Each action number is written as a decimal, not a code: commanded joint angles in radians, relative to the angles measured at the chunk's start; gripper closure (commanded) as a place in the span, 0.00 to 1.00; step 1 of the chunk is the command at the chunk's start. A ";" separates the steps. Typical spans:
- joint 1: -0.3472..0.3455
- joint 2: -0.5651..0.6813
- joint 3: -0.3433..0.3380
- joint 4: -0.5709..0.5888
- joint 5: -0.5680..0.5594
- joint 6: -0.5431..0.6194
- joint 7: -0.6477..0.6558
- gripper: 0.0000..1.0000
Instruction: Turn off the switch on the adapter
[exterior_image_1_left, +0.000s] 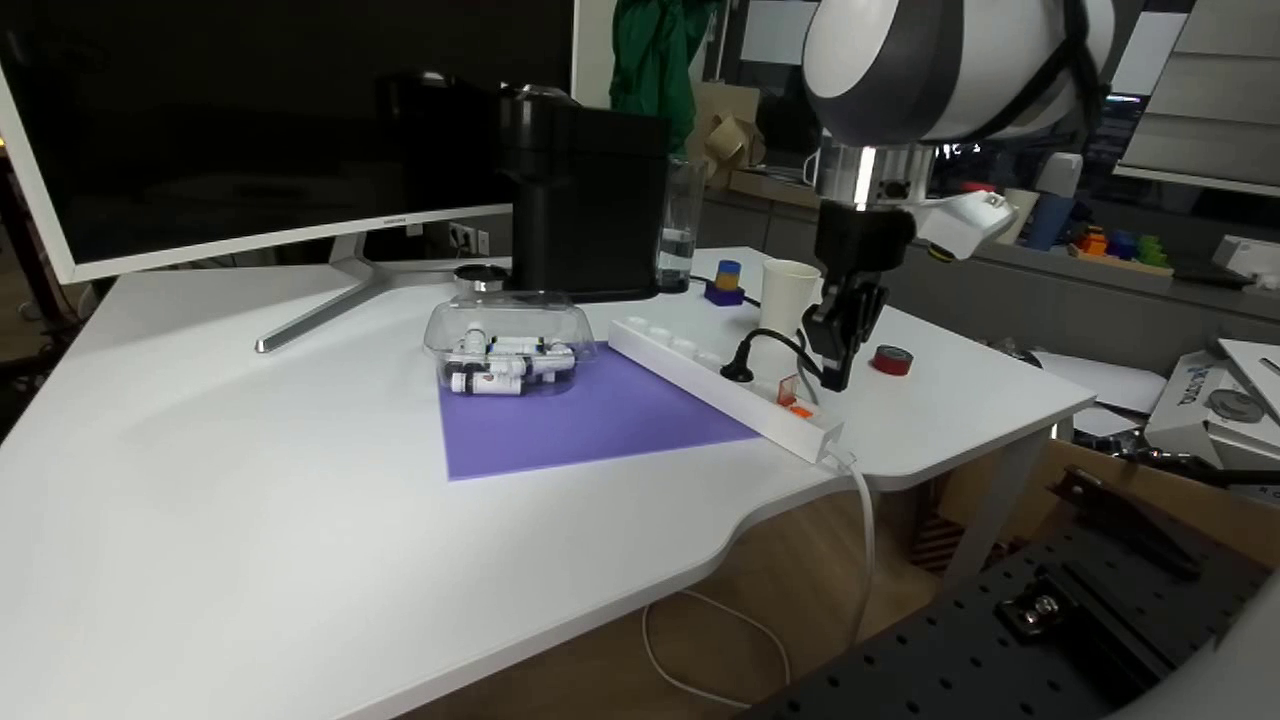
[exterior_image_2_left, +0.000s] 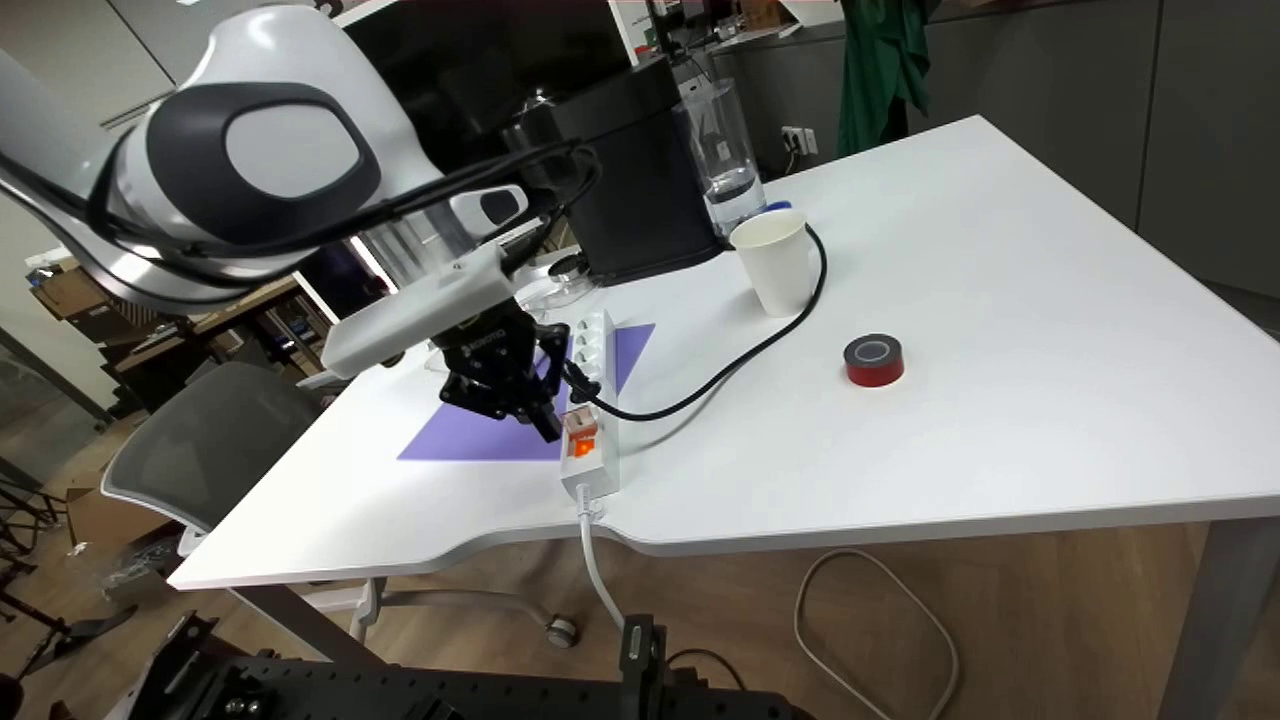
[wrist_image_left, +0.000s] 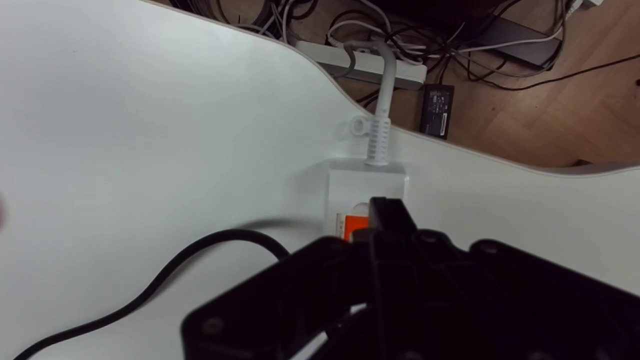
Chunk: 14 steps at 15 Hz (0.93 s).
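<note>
In an exterior view your fingers look together with nothing between them, and the switch is around 7 o'clock from them, at the near end of the power strip.

Also in an exterior view, you're at the switch's 10 o'clock, with an upright flap at its 12 and the black plug past that. Drift toward 12 and you'd probably press the flap instead.

Wrist view: switch at 8 o'clock, partly blocked, so depth's easy to misjudge. Can't tell if you're touching. Strip's near the surface edge; a sideways shove might slide it.
</note>
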 joint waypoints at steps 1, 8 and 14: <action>-0.013 0.068 -0.007 0.029 -0.025 0.053 0.009 1.00; -0.038 0.132 0.016 0.034 0.011 0.130 0.001 1.00; -0.083 0.155 0.092 0.031 0.087 0.181 -0.012 1.00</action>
